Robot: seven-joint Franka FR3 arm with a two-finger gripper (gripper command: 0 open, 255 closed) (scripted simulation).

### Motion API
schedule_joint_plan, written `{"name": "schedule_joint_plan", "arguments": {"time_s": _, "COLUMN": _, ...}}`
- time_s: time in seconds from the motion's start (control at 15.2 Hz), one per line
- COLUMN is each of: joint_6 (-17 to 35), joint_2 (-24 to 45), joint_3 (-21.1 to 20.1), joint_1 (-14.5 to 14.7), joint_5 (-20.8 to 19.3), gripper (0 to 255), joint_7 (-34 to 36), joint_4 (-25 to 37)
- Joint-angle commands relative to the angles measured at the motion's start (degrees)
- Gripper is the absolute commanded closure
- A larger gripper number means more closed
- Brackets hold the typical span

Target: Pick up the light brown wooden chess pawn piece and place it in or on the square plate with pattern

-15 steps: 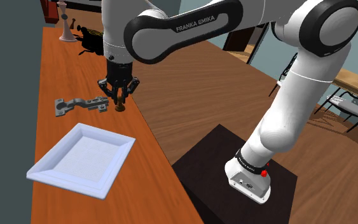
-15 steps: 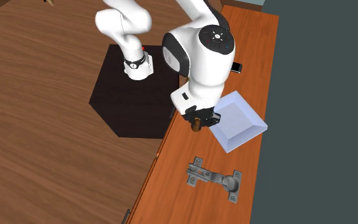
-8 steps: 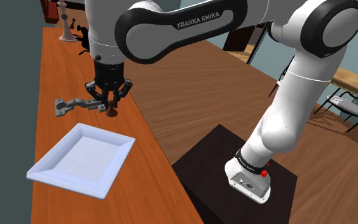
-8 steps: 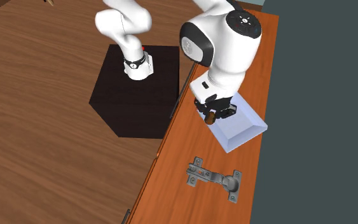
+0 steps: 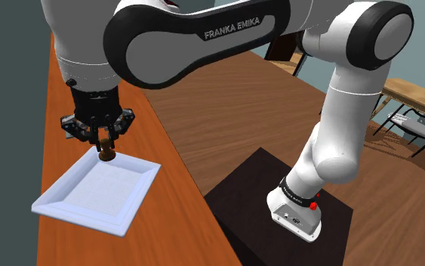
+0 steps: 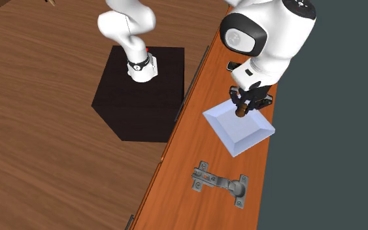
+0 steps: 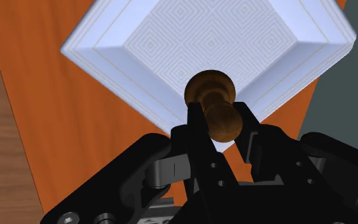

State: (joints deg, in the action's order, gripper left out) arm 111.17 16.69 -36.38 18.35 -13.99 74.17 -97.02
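My black gripper (image 5: 103, 142) is shut on a brown wooden chess pawn (image 5: 108, 153), which hangs base down from the fingers. The pawn is in the air just over the far rim of the pale square plate (image 5: 138, 192), which lies flat on the orange-brown counter. From the second exterior view the gripper (image 6: 245, 104) and pawn (image 6: 240, 112) sit above the plate (image 6: 251, 134), near its top edge in the picture. Along the hand, both fingers (image 7: 196, 127) clasp the pawn (image 7: 211, 95) by its neck. The plate's (image 7: 171, 44) diamond-patterned floor lies below it.
A grey metal hinge (image 6: 219, 183) lies on the counter (image 6: 189, 163) beyond the plate. A small dark object (image 6: 232, 65) sits near the arm. A dark grey wall (image 6: 333, 131) runs along the counter's far side. The black stand (image 5: 278, 219) is on the wooden floor.
The gripper has carried the pawn away from beside the hinge, along the counter, to above the plate's rim. It stayed shut on the pawn throughout.
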Motion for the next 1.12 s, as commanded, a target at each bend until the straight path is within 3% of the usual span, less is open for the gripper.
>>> {"name": "schedule_joint_plan", "arguments": {"time_s": 0.0, "joint_6": -0.3, "joint_2": 2.2, "joint_3": -0.2, "joint_1": 2.0, "joint_5": -1.4, "gripper": 255, "joint_7": 2.4, "joint_4": 1.9}}
{"name": "schedule_joint_plan", "arguments": {"time_s": 1.06, "joint_6": 9.1, "joint_2": 6.0, "joint_3": 1.3, "joint_1": 2.6, "joint_5": -4.7, "gripper": 255, "joint_7": 5.0, "joint_4": -4.5}}
